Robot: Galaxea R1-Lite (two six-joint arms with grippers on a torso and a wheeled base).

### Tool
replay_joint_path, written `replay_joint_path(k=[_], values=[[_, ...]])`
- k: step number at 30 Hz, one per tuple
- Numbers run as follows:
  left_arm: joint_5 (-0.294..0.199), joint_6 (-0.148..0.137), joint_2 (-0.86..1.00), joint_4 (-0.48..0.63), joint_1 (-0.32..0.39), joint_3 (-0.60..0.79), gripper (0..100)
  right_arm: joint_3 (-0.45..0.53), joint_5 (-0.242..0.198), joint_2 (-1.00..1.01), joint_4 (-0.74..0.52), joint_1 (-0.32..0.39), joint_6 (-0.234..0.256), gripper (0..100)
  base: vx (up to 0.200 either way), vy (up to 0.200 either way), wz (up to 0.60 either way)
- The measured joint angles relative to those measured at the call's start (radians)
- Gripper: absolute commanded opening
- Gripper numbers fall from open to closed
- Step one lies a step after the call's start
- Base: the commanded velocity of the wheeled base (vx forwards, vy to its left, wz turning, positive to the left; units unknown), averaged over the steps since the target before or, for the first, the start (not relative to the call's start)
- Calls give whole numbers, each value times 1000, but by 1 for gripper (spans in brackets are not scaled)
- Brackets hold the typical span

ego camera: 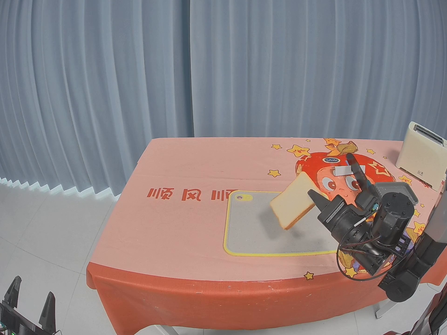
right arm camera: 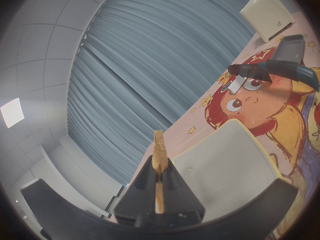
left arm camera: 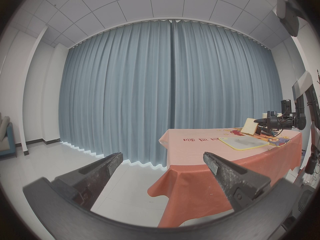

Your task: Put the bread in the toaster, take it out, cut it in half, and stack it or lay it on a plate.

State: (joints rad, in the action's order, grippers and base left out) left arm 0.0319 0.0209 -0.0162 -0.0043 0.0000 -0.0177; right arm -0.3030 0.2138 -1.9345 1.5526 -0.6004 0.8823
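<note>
Black fingers (right arm camera: 141, 187) of my right gripper (right arm camera: 160, 170) are closing tight on the right-hand edge of the bread slice (right arm camera: 159, 149). They are pinching it so thin that only the crust line is showing between them, and the rest of the slice is standing up out beyond the tips. I am holding the slice tilted in the air, touching nothing, and it is hanging over the middle of the grey, yellow-rimmed cutting board (ego camera: 260, 231). I am reading the step as laying the bread flat on that board for the cut. To do it well I am thinking of rolling the wrist until the broad face is turning downward, lowering until the slice is resting fully inside the yellow rim, and only then easing the fingers apart, since a soft slice may flop or slide if I let go high. Just beyond the board the knife (ego camera: 357, 170) is lying on the pink tablecloth (ego camera: 186, 173) near a grey tray (right arm camera: 289, 49), and the white toaster (ego camera: 421, 157) is standing at the far right corner. My left gripper (left arm camera: 162, 157) is hanging wide apart and empty, low and well off the table's left side.
</note>
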Motion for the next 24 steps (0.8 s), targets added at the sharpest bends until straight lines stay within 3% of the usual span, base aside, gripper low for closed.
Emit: replay_joint_path(k=[24], values=[[0, 0, 0, 0, 1, 0, 100, -1, 2, -37, 0, -7, -11, 0, 0, 0, 0]])
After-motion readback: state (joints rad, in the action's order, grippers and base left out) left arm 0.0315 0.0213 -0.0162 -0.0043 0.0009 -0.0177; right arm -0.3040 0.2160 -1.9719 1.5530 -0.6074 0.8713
